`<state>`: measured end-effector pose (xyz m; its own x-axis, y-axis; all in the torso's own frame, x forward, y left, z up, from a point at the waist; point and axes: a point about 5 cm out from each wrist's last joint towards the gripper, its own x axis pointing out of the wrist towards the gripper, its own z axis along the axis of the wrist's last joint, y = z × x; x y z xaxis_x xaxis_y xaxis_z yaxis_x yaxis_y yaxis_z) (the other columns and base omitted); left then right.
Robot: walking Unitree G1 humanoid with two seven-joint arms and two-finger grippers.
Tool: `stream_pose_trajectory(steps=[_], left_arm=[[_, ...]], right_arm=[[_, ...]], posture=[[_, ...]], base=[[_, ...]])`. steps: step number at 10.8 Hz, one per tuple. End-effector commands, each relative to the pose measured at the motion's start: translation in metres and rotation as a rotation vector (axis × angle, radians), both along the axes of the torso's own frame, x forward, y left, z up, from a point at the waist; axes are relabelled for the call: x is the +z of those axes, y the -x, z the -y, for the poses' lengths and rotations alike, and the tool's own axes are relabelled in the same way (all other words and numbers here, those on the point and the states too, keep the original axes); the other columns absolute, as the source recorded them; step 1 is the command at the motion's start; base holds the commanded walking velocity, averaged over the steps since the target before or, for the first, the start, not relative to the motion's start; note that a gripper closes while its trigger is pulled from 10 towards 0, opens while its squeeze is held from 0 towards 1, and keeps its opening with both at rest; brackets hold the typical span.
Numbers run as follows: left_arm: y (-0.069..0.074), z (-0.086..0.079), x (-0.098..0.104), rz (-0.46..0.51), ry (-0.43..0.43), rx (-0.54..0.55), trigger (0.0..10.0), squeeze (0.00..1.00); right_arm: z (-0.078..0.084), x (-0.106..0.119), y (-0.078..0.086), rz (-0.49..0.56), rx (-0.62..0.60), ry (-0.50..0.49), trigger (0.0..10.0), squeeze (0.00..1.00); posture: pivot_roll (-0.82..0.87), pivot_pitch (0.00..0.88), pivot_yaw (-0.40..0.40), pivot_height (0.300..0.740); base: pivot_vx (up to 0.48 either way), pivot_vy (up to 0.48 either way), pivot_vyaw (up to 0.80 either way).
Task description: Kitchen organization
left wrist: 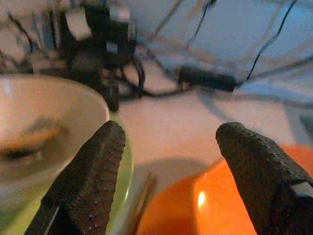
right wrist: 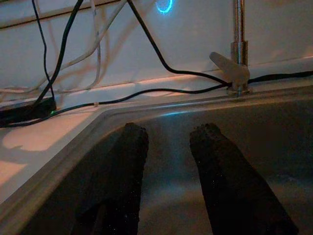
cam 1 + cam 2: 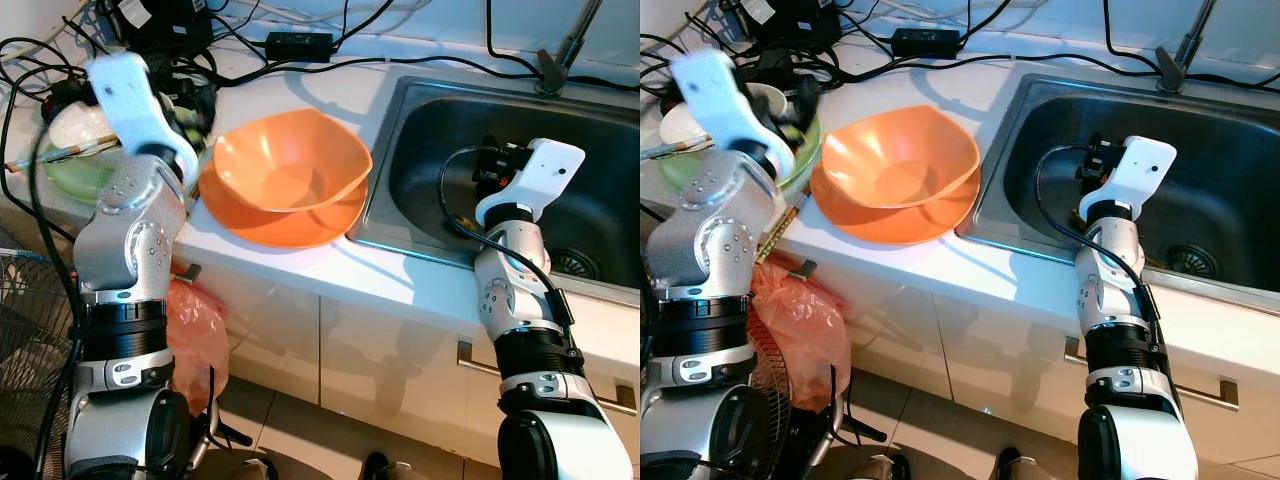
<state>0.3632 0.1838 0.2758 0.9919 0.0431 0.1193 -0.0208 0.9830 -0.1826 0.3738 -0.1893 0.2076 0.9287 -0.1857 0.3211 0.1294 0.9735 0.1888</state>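
At the bench's [image 3: 300,268] near edge, centre of the frame, an orange bowl [image 3: 290,165] nests in an orange plate [image 3: 270,222]; a careless nudge could slide both off. Left, the left gripper [image 1: 166,161], fingers wide apart and empty, hovers between the orange rim and a white bowl [image 1: 44,127] on a green plate [image 3: 75,178]. Right, the right gripper [image 2: 168,161], fingers parted and empty, hangs inside the steel sink [image 3: 590,150], pointing toward the faucet [image 2: 237,54]. Tangled cables [image 3: 300,45] farther back could snag.

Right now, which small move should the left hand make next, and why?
Probably ease the left hand right and down toward the orange bowl: its fingers are open, empty, hovering between that bowl's rim and the white bowl.
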Motion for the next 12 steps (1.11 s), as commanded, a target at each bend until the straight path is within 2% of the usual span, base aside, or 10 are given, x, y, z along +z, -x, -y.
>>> stream_pose_trajectory(steps=[1,2,4,6,12], left_arm=[[0.0,-0.002,-0.002,-0.041,-0.011,0.005,10.0,0.0],[0.0,-0.001,-0.005,-0.09,-0.018,-0.031,10.0,0.0],[0.003,0.003,-0.012,-0.126,-0.019,-0.052,10.0,0.0],[0.008,0.011,-0.011,-0.149,-0.038,-0.129,10.0,0.0],[0.009,0.014,-0.017,-0.206,-0.004,-0.119,10.0,0.0]], right_arm=[[-0.003,-0.009,0.0,-0.026,0.013,-0.016,10.0,0.0],[-0.003,-0.01,0.001,-0.028,0.015,-0.016,10.0,0.0],[-0.005,-0.01,0.001,-0.028,0.017,-0.018,10.0,0.0],[-0.007,-0.011,0.001,-0.029,0.023,-0.019,10.0,0.0],[-0.006,-0.011,0.002,-0.028,0.018,-0.016,10.0,0.0]], posture=[[0.13,0.157,0.047,0.74],[0.13,0.155,0.049,0.74],[0.14,0.149,0.052,0.74],[0.14,0.143,0.057,0.74],[0.13,0.15,0.059,0.74]], base=[[0.0,0.0,0.0],[0.0,0.0,0.0],[0.0,0.0,0.0],[0.0,0.0,0.0],[0.0,0.0,0.0]])
